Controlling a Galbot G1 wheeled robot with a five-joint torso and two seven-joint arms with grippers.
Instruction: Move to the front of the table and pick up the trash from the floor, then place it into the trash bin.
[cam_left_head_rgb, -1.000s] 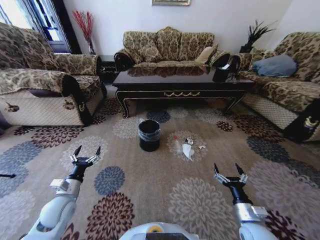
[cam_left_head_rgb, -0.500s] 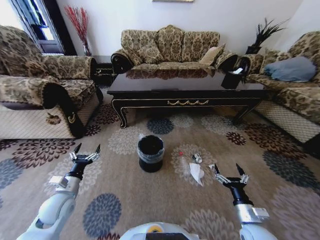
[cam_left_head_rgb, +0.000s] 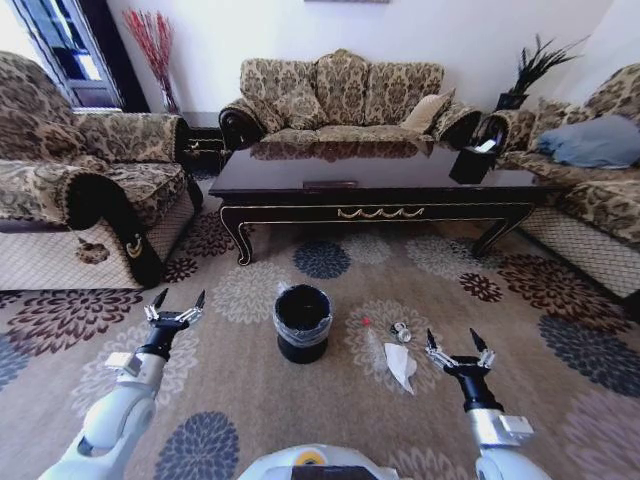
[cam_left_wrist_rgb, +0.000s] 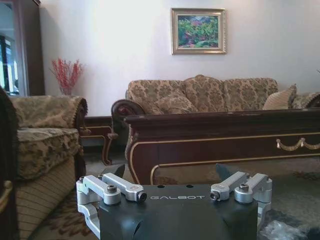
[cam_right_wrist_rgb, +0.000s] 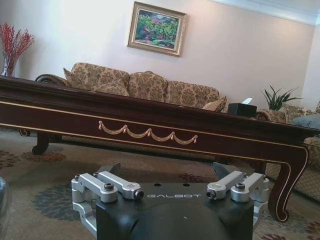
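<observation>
Both claws hang spread and empty above the flowered beige carpet: left gripper beside the round black lined trash bin, right gripper just beside the crumpled white paper. Red-capped clear bottle lies between. Judged best: stop the base short of the glossy dark table, then lower the right claw squarely over the paper.

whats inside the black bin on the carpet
From the head view, the trash bin shows a dark interior and a thin liner folded over its rim. No litter shows in it, but its bottom is too dark to tell.
</observation>
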